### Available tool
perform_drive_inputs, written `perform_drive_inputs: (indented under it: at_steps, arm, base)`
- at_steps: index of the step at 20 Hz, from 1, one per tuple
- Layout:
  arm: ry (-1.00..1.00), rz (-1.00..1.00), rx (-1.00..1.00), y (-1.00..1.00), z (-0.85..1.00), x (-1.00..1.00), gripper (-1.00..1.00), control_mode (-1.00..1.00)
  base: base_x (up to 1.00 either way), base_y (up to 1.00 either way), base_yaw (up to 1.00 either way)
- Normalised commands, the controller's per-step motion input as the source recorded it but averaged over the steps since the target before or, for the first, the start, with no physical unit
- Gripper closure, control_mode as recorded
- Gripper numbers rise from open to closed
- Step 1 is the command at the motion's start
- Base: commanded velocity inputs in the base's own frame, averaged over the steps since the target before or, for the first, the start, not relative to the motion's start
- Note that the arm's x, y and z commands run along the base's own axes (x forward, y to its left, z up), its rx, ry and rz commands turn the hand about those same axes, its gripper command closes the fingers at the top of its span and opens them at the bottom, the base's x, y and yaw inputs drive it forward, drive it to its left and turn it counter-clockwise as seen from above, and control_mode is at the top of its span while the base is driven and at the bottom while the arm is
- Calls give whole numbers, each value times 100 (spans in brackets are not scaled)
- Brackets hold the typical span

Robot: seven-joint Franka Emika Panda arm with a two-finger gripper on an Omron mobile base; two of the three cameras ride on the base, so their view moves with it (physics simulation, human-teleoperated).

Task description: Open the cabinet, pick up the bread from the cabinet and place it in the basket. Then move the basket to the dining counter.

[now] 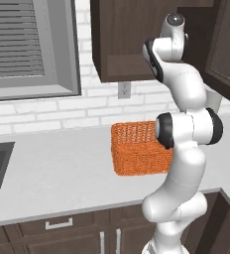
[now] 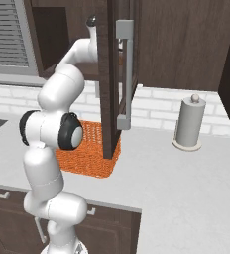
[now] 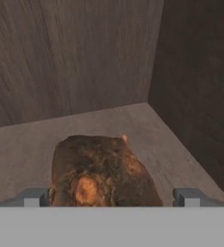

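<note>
Left base view. The cabinet [image 1: 137, 39] hangs on the brick wall above the worktop [image 1: 52, 168], and its door stands swung out toward the right edge of the frame, so the opening step is judged complete. The arm reaches up into the cabinet interior. One basket [image 1: 139, 149] stands on the worktop directly below the cabinet, partly behind the arm's elbow; what shows of its inside holds no bread. Placement and transport to the dining counter therefore remain.

Right base view. The open door is seen edge-on, with one long vertical handle [image 2: 126, 74] facing the camera. The basket [image 2: 89, 151] sits below the cabinet, at the foot of the door edge. One paper towel roll [image 2: 189, 124] stands upright on the worktop, well apart from the basket on the side away from the arm. The arm's wrist passes behind the door into the cabinet.

Hand view. One bread [image 3: 102, 171], a dark-crusted loaf, lies on the cabinet shelf near the inner rear corner. The gripper [image 3: 109, 197] has its jaws spread wide, one fingertip on each side of the loaf, neither visibly touching it. The grasp is judged not yet made: closing, lifting out, lowering into the basket, then carrying the basket are outstanding.
</note>
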Motion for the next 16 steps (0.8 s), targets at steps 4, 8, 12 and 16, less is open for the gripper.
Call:
perform_drive_inputs:
  at_steps: [4, 8, 12, 16]
  arm:
    - [0, 0, 0, 0, -1, 5, -100, -100]
    - [-2, 0, 0, 0, -3, 0, 100, -100]
    - [-17, 0, 0, 13, 0, -23, 100, -100]
    - [-15, 0, 0, 40, -12, -47, 100, -100]
  base:
    - [0, 0, 0]
    - [0, 0, 0]
    - [0, 0, 0]
    - [0, 0, 0]
